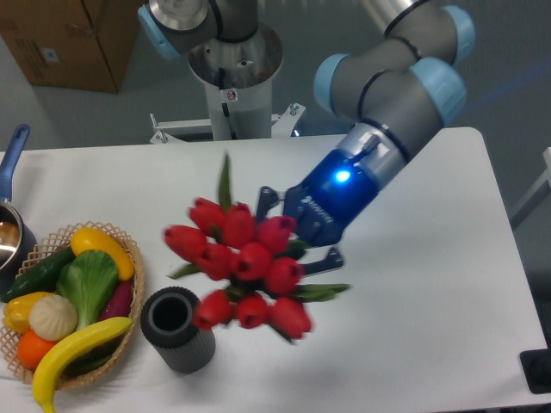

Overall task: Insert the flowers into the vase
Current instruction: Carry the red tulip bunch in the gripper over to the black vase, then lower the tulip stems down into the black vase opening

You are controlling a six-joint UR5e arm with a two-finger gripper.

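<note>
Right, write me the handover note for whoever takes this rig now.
Gripper: shut on the tulips' stems, arm tilted toward the left side of the table.
Tulips: red bunch held in the air, blooms pointing at the camera, blurred, just right of and above the vase.
Vase: dark grey ribbed cylinder, upright, empty, beside the wicker basket of toy vegetables.
Done: bunch picked up and carried near the vase.
Left: turn the stems down, line them up over the opening, lower in, release.

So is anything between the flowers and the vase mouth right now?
Nothing visible. The flowers, held by the gripper, hang just right of the open vase; the basket sits to its left.
</note>
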